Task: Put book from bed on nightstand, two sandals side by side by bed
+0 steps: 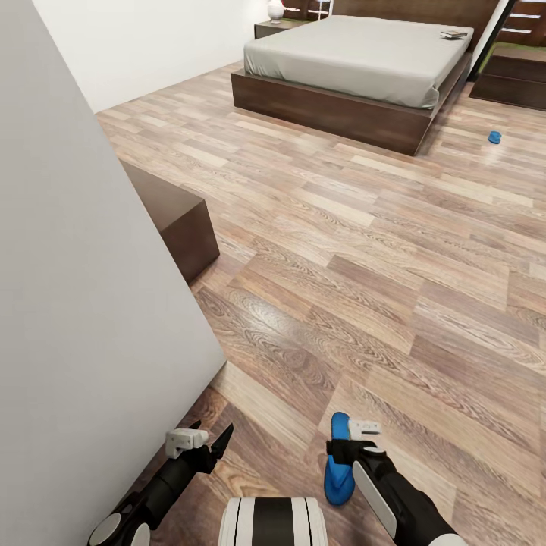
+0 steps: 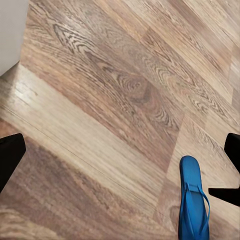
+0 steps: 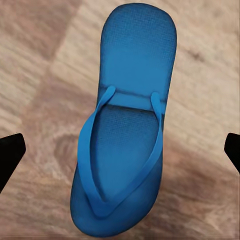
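Note:
One bright blue sandal (image 1: 336, 464) lies flat on the wood floor just in front of me. My right gripper (image 1: 346, 453) hovers over it, open; in the right wrist view the sandal (image 3: 125, 130) lies between the wide-apart fingertips (image 3: 10, 152). My left gripper (image 1: 212, 440) is open with nothing in it, and its wrist view has the same sandal (image 2: 193, 205) off to one side. The other sandal (image 1: 494, 137) lies far off, near the bed's (image 1: 356, 53) foot corner. The book (image 1: 453, 34) rests on the mattress near the headboard. A nightstand (image 1: 271, 29) stands at the bed's far left.
A pale wall (image 1: 76, 303) rises close on my left, with a low dark cabinet (image 1: 182, 224) behind its edge. More dark furniture (image 1: 516, 76) stands right of the bed. A white lamp (image 1: 275, 10) sits on the nightstand. Open plank floor (image 1: 364, 250) stretches to the bed.

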You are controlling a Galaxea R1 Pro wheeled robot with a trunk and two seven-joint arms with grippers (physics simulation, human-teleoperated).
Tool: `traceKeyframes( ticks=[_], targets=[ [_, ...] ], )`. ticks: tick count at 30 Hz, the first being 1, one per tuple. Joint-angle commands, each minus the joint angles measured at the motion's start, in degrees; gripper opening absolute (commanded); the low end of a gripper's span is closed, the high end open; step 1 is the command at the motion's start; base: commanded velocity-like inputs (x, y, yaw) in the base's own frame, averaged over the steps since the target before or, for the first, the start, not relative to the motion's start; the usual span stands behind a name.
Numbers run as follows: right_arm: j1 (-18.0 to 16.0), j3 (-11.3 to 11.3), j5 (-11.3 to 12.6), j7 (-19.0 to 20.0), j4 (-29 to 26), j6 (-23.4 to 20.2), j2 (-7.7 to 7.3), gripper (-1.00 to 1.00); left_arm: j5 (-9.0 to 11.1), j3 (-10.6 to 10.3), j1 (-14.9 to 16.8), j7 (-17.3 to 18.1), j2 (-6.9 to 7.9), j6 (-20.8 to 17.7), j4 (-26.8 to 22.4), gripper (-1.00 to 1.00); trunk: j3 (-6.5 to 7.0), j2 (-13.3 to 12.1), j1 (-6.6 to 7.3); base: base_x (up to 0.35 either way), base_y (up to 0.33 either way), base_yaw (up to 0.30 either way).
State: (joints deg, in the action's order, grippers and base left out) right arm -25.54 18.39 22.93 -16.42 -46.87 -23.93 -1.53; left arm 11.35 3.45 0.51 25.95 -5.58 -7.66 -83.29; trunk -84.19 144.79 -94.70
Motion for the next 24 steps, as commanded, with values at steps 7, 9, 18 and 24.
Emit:
traceKeyframes(
  ticks=[7, 9, 18, 24],
  targets=[
    [-0.04, 0.33, 0.61, -0.56, 0.72, 0.01, -0.09, 1.0, 0.6, 0.16, 0.02, 0.35, -0.09, -0.6, 0.01, 1.0, -0.04, 0.02, 0.01, 0.0, 0.0, 0.0],
    [-0.04, 0.33, 0.59, -0.58, 0.79, 0.02, -0.08, 1.0, 0.6, 0.16, 0.02, 0.33, -0.11, -0.6, 0.04, 1.0, -0.26, 0.03, -0.02, 0.0, 0.0, 0.0],
    [-0.04, 0.33, 0.6, -0.59, 0.76, 0.03, -0.06, 1.0, 0.6, 0.15, 0.02, 0.32, -0.1, -0.6, 0.05, 1.0, -1.81, 0.12, -0.2, 0.0, 0.0, 0.0],
    [-0.04, 0.33, 0.62, -0.61, 0.74, 0.03, -0.1, 1.0, 0.6, 0.16, 0.02, 0.34, -0.06, -0.6, 0.0, 1.0, -1.81, 0.12, -0.2, 0.0, 0.0, 0.0]
  ],
)
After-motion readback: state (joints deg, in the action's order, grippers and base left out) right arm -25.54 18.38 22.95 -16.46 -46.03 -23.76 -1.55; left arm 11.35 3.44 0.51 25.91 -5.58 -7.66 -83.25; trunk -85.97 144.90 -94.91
